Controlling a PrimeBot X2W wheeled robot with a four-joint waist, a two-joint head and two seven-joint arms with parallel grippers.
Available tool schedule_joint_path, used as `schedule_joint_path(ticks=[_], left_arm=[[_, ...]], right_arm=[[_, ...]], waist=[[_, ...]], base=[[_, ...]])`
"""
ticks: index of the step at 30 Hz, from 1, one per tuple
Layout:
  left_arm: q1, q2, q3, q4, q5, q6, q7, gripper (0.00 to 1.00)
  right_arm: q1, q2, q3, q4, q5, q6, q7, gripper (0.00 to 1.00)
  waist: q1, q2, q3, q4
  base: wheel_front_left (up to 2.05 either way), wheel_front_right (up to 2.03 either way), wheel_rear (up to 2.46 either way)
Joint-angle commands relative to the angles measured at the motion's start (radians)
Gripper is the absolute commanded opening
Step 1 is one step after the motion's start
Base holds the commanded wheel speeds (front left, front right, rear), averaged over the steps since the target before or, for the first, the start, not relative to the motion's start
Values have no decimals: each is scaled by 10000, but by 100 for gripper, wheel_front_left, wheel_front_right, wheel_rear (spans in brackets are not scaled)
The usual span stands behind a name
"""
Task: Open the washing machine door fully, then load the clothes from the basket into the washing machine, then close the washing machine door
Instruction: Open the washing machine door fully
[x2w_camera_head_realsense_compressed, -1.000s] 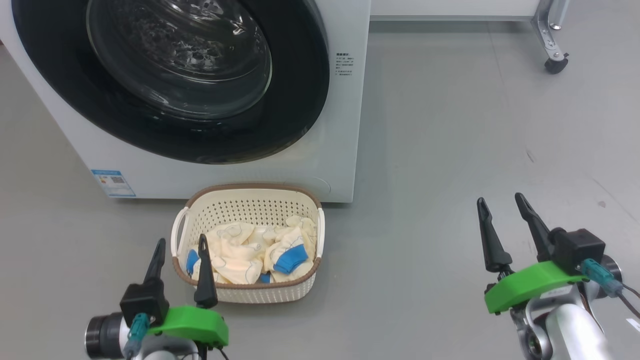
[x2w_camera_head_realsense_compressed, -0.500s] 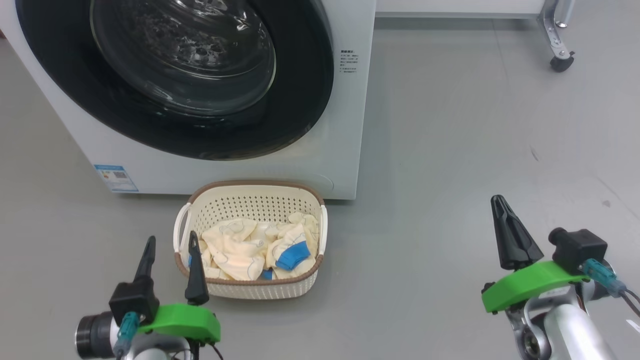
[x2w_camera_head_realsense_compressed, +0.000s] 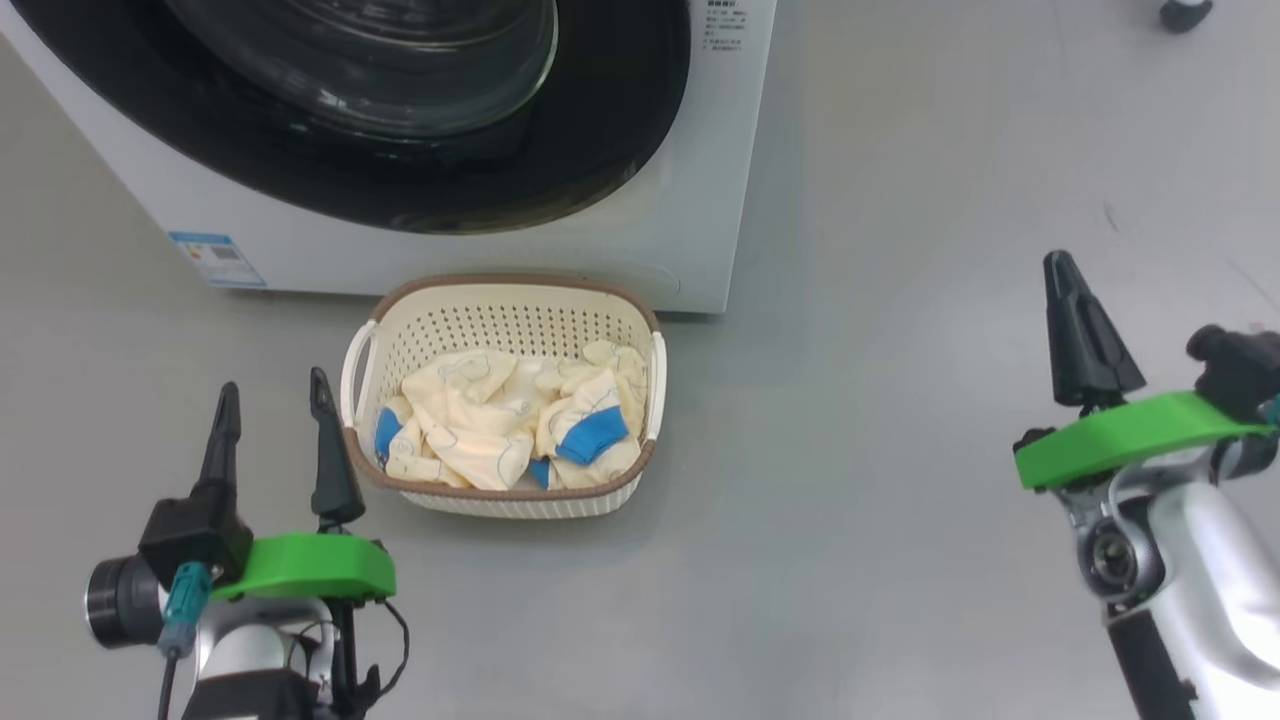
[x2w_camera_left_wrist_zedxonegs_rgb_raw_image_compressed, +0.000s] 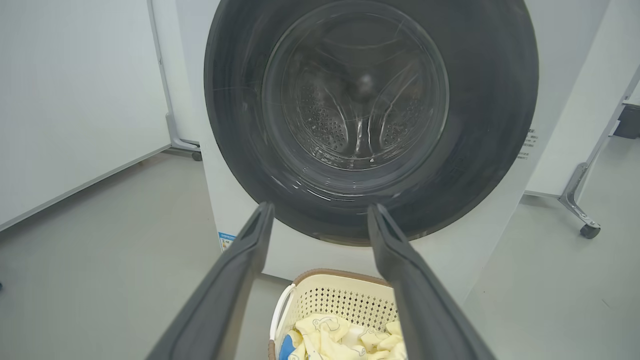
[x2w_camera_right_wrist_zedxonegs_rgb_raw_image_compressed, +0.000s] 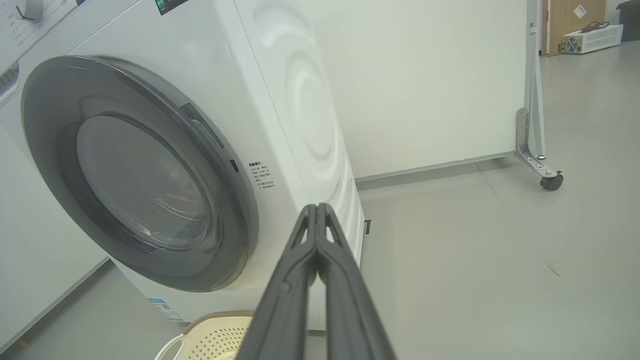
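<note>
Head view: the right gripper (x2w_camera_head_realsense_compressed: 1062, 270), spread a second ago, has clenched to a single point on nothing. The left gripper (x2w_camera_head_realsense_compressed: 273, 385) stays released beside the basket (x2w_camera_head_realsense_compressed: 500, 290). The whole picture has slid, so the camera moved, not the things. The clothes (x2w_camera_head_realsense_compressed: 480, 420) lie heaped in the basket, just before the washing machine (x2w_camera_head_realsense_compressed: 700, 200).

Left wrist view: parted fingers frame the washing machine door (x2w_camera_left_wrist_zedxonegs_rgb_raw_image_compressed: 490, 100) — shut flush, steel drum behind the glass.

Right wrist view: pressed-together fingers aim right of the door, at the washing machine's side. Likely a readied hook for opening — nothing loaded yet.
</note>
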Motion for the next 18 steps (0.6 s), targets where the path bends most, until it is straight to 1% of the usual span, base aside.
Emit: schedule_joint_path(ticks=[1, 6, 11, 18], left_arm=[[-410, 139, 322, -356, 80, -38, -140, 100], [-725, 139, 83, -461, -94, 64, -140, 100], [-1017, 139, -210, -569, -295, 232, -140, 100], [-1363, 139, -599, -670, -545, 430, -140, 100]], right_arm=[[-574, -236, 288, -228, 211, -30, -118, 0], [-1772, -1154, 1110, 93, 1529, -30, -83, 0], [-3100, -2048, 1768, 127, 2964, -30, 59, 0], [-4747, -2967, 2629, 199, 4666, -30, 413, 0]], waist=[[-1, 0, 421, 107], [-1, 0, 1225, 344], [-1, 0, 1856, 625], [-1, 0, 2557, 1023]], base=[[0, 0, 0], [0, 0, 0], [0, 0, 0], [0, 0, 0]])
